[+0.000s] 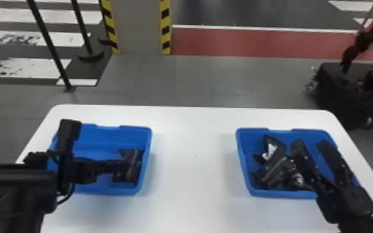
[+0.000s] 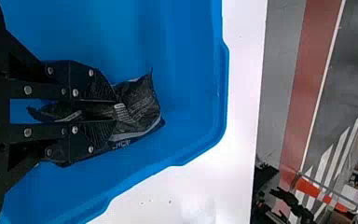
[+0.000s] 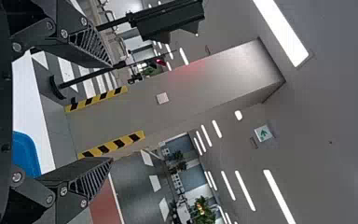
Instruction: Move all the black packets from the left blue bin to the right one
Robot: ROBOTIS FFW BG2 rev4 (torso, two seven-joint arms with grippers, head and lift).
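Black packet (image 2: 142,106) with pale lettering is pinched in left claw (image 1: 119,166), right claw (image 1: 311,144) spread.

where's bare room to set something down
Widest: the bare table between left bin and right bin. A narrower strip runs behind both bins. The left bin's far part is bare too. Crowded: the right bin, heaped with packets, and the left bin's right side, where the left tool holds a packet.
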